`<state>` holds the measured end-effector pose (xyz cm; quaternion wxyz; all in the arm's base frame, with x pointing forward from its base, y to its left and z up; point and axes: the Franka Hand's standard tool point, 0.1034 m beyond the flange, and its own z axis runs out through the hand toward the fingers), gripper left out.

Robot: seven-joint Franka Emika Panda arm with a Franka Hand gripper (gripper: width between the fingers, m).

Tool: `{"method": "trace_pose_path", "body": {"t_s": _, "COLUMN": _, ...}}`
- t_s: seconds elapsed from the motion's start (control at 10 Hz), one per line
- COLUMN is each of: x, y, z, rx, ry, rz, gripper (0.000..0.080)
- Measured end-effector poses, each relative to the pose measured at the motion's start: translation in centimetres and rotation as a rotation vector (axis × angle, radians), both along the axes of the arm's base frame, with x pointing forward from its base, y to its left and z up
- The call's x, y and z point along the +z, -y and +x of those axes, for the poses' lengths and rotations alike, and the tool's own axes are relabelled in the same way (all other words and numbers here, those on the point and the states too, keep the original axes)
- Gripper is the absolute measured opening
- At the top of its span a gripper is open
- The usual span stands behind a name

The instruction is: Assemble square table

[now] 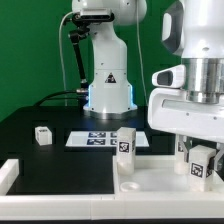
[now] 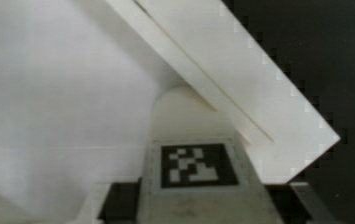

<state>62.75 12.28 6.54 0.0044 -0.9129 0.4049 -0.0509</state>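
The claw (image 1: 203, 172) straddled a tagged leg (image 1: 204, 158) standing on the square table's slab (image 1: 150, 186). Whether it pinched the leg, I couldn't tell. A centred squeeze, then a straight lift, seemed wisest.

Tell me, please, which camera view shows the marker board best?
The exterior view: the marker board lies flat on the black table, one upright leg overlapping it. The wrist view shows none of it.
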Motion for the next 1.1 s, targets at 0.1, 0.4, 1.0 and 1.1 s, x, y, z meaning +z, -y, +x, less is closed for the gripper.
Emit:
{"method": "trace_pose_path", "body": {"t_s": 0.1, "x": 0.0, "y": 0.3, "z": -0.2, "rx": -0.228, "ry": -0.023, "rz": 0.022, "gripper": 0.0287}}
{"method": "trace_pose_path", "body": {"t_s": 0.4, "x": 0.0, "y": 0.4, "z": 0.3, "rx": -0.749, "ry": -0.099, "rz": 0.172, "gripper": 0.0287}}
{"method": "trace_pose_path", "body": {"t_s": 1.0, "x": 0.0, "y": 1.3, "z": 0.3, "rx": -1.181, "ry": -0.106, "rz": 0.188, "gripper": 0.029}}
{"method": "trace_pose_path", "body": {"t_s": 1.1, "x": 0.0, "y": 1.5, "z": 0.2, "rx": -1.177, "ry": -0.103, "rz": 0.184, "gripper": 0.029}}
